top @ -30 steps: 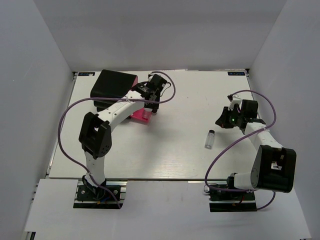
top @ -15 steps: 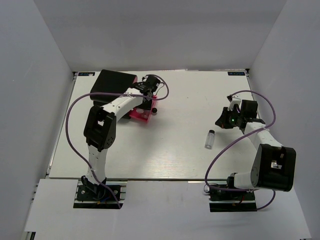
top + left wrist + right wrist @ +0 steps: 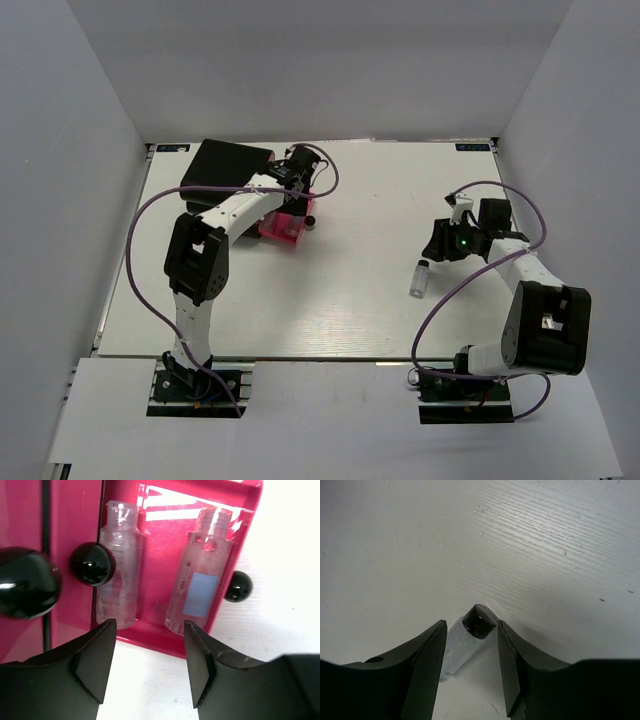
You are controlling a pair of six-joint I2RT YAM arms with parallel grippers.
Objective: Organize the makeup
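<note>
A pink drawer (image 3: pixel 165 640) stands pulled out of the black box (image 3: pixel 228 165), and two clear bottles lie side by side in it, one (image 3: pixel 118 585) on the left and one (image 3: pixel 200 592) with a blue label. My left gripper (image 3: pixel 150 667) hovers open over the drawer's front edge with nothing between its fingers, seen from above (image 3: pixel 300 198). A third clear bottle (image 3: pixel 462 647) with a black cap lies on the white table (image 3: pixel 420 278). My right gripper (image 3: pixel 470 672) is open just above it, one finger on each side, not gripping it.
Round black knobs (image 3: pixel 92 563) sit on the pink drawer fronts, with one (image 3: pixel 238 586) on the pulled-out drawer. White walls close in the table (image 3: pixel 360 300) on three sides. Purple cables loop from both arms.
My right gripper has gone from shut to open over the bottle on the table. My left gripper has drawn back slightly over the drawer and opened wider. The bottle has not moved.
</note>
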